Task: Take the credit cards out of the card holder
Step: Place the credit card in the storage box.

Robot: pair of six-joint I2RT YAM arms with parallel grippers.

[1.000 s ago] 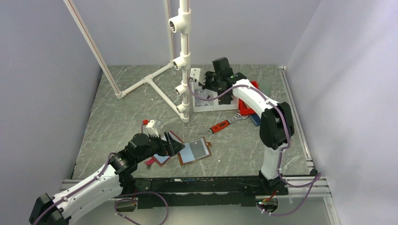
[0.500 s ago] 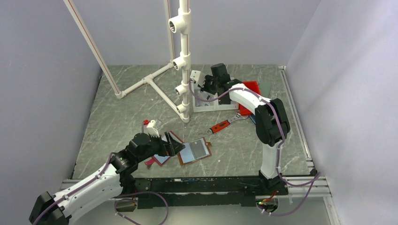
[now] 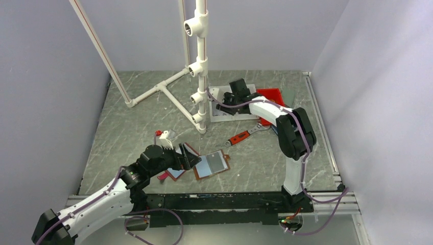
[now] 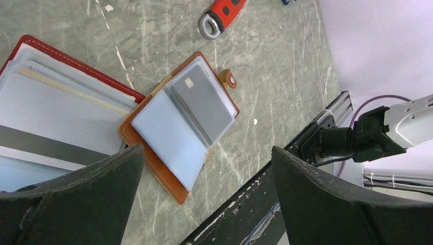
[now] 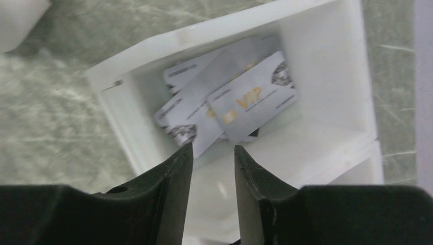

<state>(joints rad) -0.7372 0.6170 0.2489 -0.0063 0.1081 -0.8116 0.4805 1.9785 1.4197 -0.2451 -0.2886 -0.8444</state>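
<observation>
A white plastic pipe frame [image 3: 200, 61] stands at the far middle of the grey marbled counter [image 3: 127, 138]. Just to its right sits a white open plastic box [image 3: 217, 115], with a flat red plastic tray [image 3: 270, 97] touching its right side. Silver plastic cards [image 5: 245, 102] lie overlapping in one compartment of the box [image 5: 327, 143], beneath the right end effector [image 5: 210, 150]. A red-handled metal wrench [image 3: 242, 137] lies nearer than the box. Nearer still, an opened tan leather card holder [image 3: 212, 164] lies flat, its left edge over an opened red leather card holder [image 4: 51, 102], which lies under the left end effector [image 3: 186, 158]. A small white-and-red camera [image 3: 163, 136] sits on the left arm's wrist.
</observation>
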